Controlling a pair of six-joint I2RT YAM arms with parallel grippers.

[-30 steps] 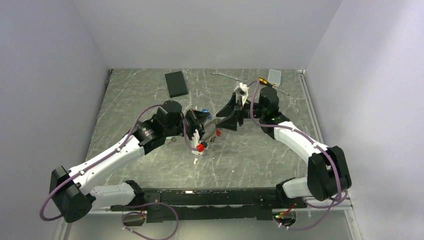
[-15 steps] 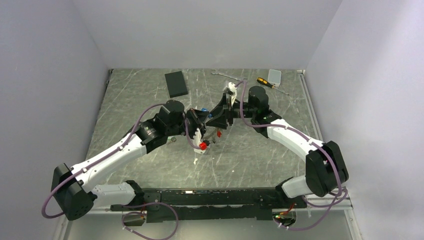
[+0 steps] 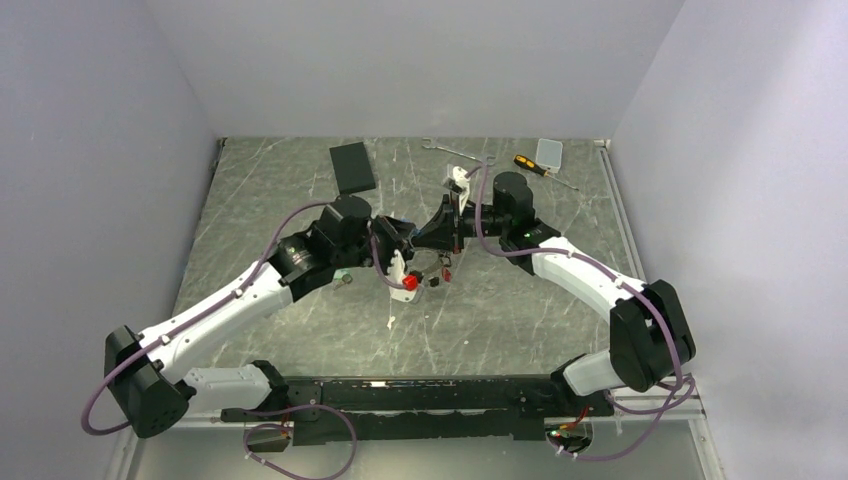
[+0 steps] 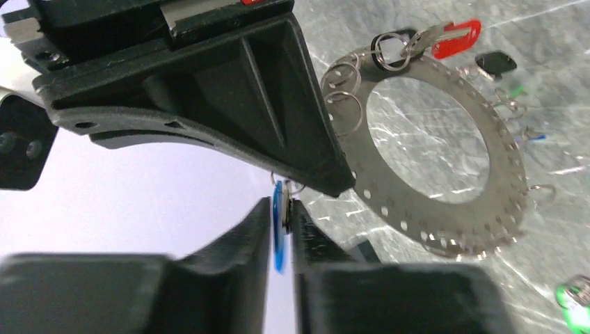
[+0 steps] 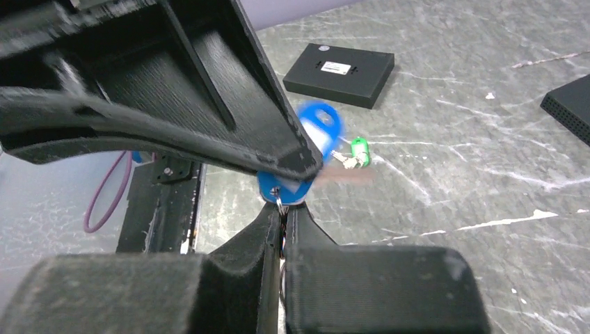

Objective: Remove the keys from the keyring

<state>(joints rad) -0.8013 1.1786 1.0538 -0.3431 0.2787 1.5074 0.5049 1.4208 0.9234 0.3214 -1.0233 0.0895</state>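
Note:
The keyring (image 4: pixel 417 216), a flat grey metal ring with small holes round its band, hangs in the air between both arms. Small rings and keys dangle from it, one with a red tag (image 4: pixel 456 38) and one with a black tag (image 4: pixel 495 62). My left gripper (image 4: pixel 280 205) is just letting go of the blue-tagged key (image 4: pixel 279 240). My right gripper (image 5: pixel 282 212) is shut on the keyring's thin edge, just under the blue tag (image 5: pixel 316 129). In the top view the two grippers (image 3: pixel 405 240) (image 3: pixel 428 238) meet tip to tip, and a red tag (image 3: pixel 410 283) hangs below them.
A green-tagged key (image 5: pixel 358 149) lies loose on the marble table. A black box (image 3: pixel 352 167) sits at the back left. At the back right are a wrench (image 3: pixel 445 150), a screwdriver (image 3: pixel 530 165) and a small pale box (image 3: pixel 549 152).
My right arm has swung left to the left gripper and its jaws have shut on the keyring. The left gripper has barely moved.

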